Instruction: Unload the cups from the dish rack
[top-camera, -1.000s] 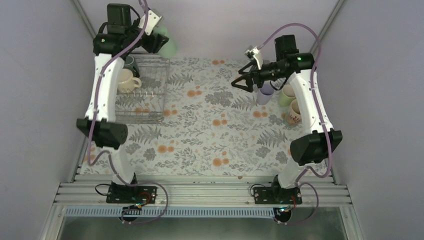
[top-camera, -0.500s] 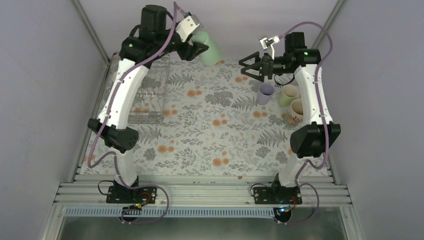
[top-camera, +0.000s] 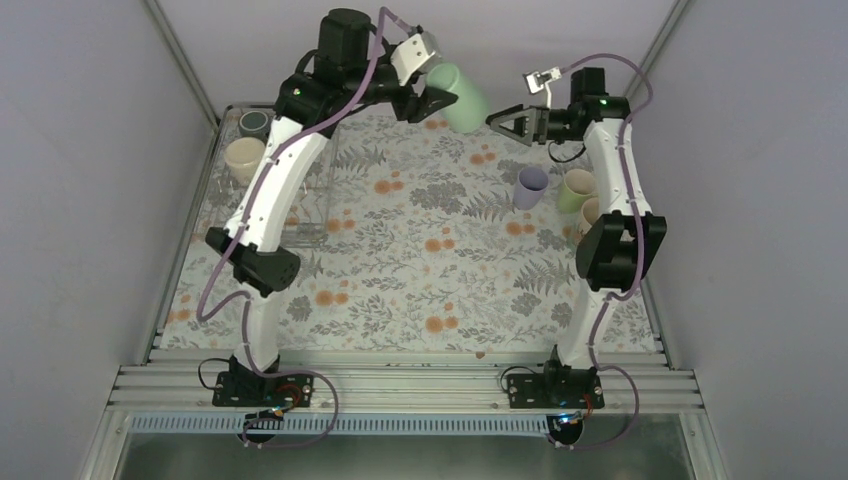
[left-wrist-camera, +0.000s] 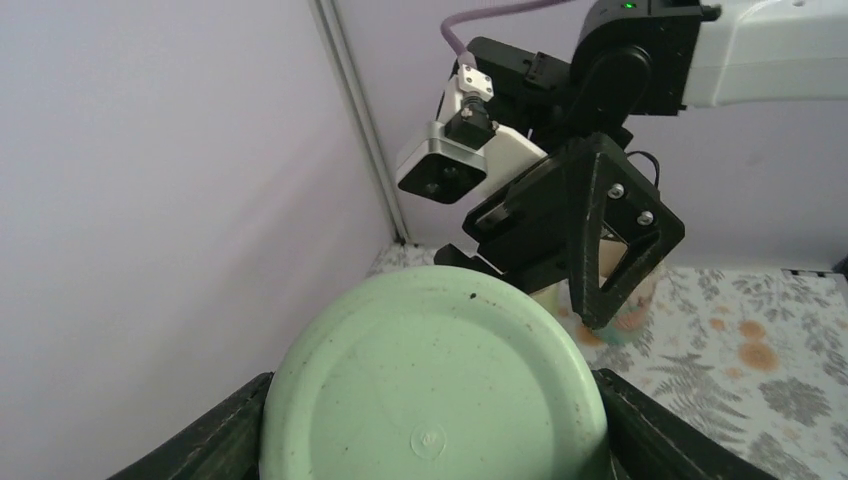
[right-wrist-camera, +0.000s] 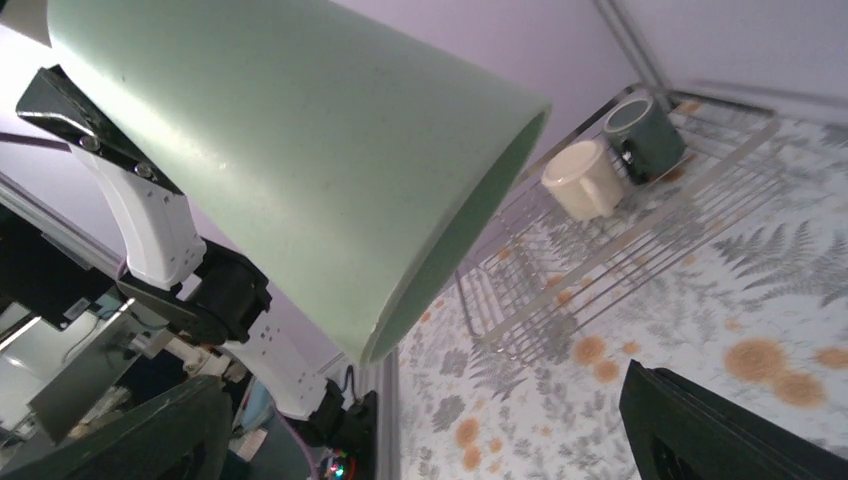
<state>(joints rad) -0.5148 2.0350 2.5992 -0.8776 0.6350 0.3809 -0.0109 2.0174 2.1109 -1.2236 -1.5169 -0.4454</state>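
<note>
Carried rightward away from the rectangular silver wire dish rack (top-camera: 305, 225), the mint-green plastic tumbler (top-camera: 463, 97) is held in the air above the far middle of the flower-patterned table (top-camera: 400, 260). It is clamped at its base by the left gripper (top-camera: 436, 98) and is tilted on its side. Its mouth is turned toward the right gripper (top-camera: 510, 124), whose fingers are spread wide just beside the rim.

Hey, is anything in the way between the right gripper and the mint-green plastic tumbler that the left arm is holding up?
Nothing visible. The mint-green plastic tumbler, clamped in the left gripper, hangs in the air with its mouth toward the open right gripper. Only a bare gap separates them.
</note>
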